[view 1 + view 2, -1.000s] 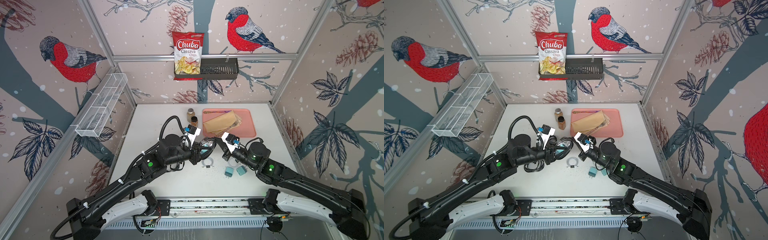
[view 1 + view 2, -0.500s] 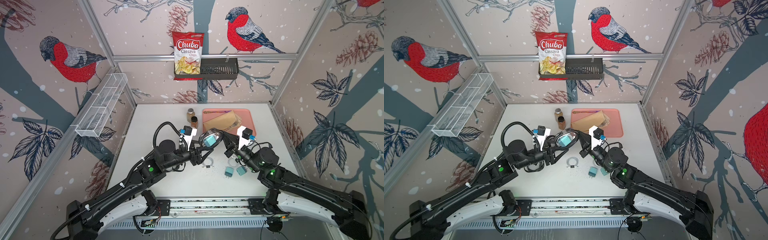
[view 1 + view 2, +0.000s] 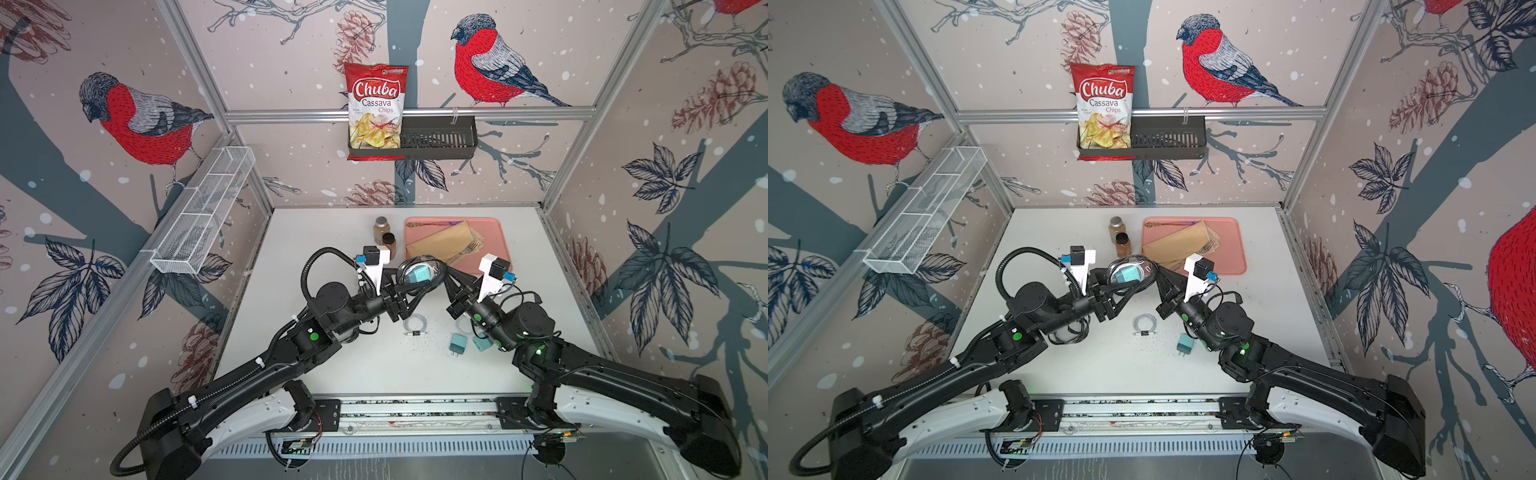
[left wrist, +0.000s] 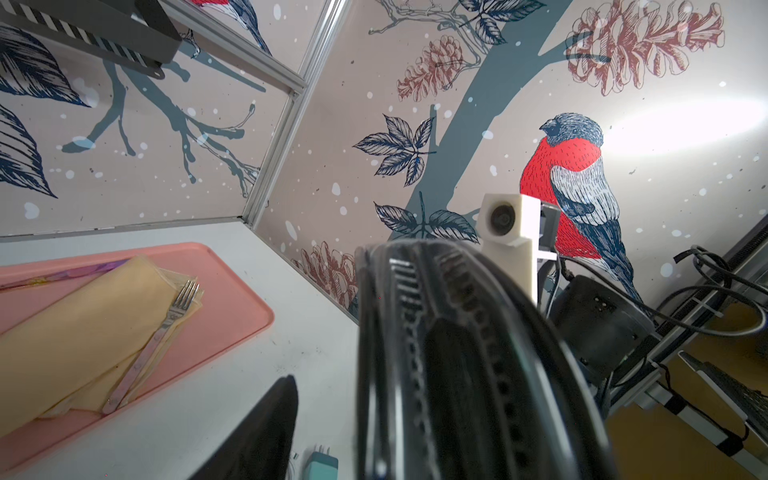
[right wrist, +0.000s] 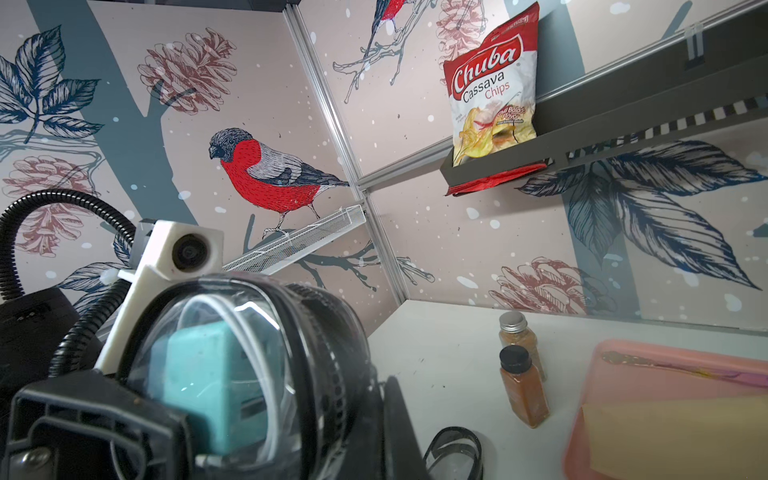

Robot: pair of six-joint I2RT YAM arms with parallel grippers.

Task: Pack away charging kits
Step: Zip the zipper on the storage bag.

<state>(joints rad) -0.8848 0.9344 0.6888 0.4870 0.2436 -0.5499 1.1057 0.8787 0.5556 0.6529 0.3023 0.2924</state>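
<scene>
A clear, black-rimmed oval case point(image 3: 419, 272) point(image 3: 1129, 272) hangs above the table's middle. Inside it are a teal charger point(image 5: 199, 386) and a white cable. My right gripper point(image 3: 446, 276) is shut on the case's right rim, and one finger point(image 5: 401, 419) lies against the zip. My left gripper point(image 3: 413, 289) is open around the case's other end, with a gap between one finger point(image 4: 266, 428) and the case point(image 4: 457, 353). On the table lie a coiled white cable point(image 3: 415, 326), two teal chargers point(image 3: 457, 344) point(image 3: 482, 343) and another black-rimmed case point(image 5: 455, 453).
Two brown spice jars point(image 3: 381, 228) point(image 3: 389, 245) stand behind the grippers. Beside them is a pink tray point(image 3: 500, 232) with brown paper and a fork point(image 4: 166, 328). A chips bag point(image 3: 376, 108) sits in the black shelf on the back wall. A white wire basket point(image 3: 203, 212) hangs on the left wall.
Both grippers have risen a little with the case between them, its clear face now turned upward. The left jaws have spread apart. The right wrist has turned.
</scene>
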